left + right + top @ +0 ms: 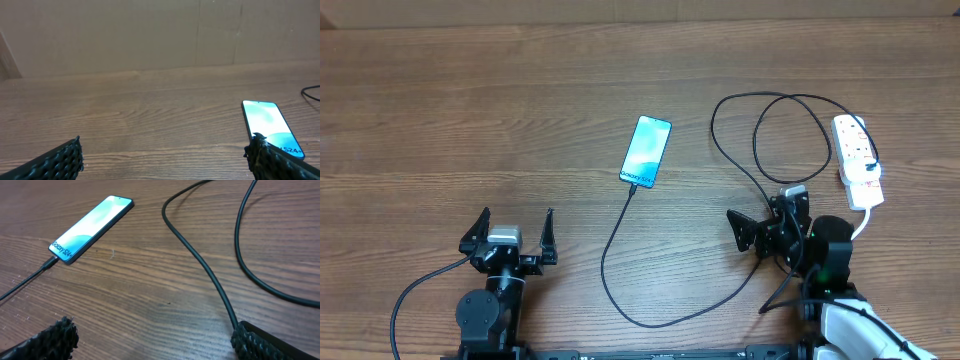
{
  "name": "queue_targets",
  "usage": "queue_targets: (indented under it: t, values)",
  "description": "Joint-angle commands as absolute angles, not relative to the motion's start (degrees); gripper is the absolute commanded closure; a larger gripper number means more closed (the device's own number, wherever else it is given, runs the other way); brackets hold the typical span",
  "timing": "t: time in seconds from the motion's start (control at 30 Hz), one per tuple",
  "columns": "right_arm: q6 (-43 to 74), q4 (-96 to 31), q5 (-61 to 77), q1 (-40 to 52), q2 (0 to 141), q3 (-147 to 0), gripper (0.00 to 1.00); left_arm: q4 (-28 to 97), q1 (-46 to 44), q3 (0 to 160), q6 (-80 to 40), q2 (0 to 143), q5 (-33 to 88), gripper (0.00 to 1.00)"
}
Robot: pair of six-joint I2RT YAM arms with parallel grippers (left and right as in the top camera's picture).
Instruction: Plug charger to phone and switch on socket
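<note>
Charger appears seated in the phone, laid mid-table, well apart from the socket at the right edge. Its plug could be dragged out if the slack by the right gripper were snagged; both it and the left gripper are spread wide, nothing grasped.

One phone, one charger, one socket and two grippers, the left gripper and right gripper, are counted.

The phone lay flat at mid-desk, lit teal screen up, slightly tilted. The black charger cable met its near short edge, curved toward the near edge, then looped to the white socket toward the far right corner.
</note>
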State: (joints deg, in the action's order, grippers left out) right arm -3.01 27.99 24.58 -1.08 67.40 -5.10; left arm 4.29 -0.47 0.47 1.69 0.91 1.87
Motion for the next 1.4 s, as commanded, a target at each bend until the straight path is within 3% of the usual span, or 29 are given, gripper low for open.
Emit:
queue_targets:
  t: [0.0, 0.9, 1.37]
  values:
    - [-3.1, 30.2, 24.1, -0.9, 64.7, -1.7, 0.0, 4.3, 0.0, 0.3, 2.6, 0.3, 1.5, 0.0]
    - [-3.3, 5.6, 21.0, -0.7, 35.5, -0.4, 0.0, 4.3, 0.0, 0.3, 2.6, 0.3, 1.5, 0.0]
    - [-3.3, -3.5, 15.7, 6.9, 16.3, -0.4, 0.0, 4.3, 0.0, 0.3, 2.6, 0.3, 1.5, 0.0]
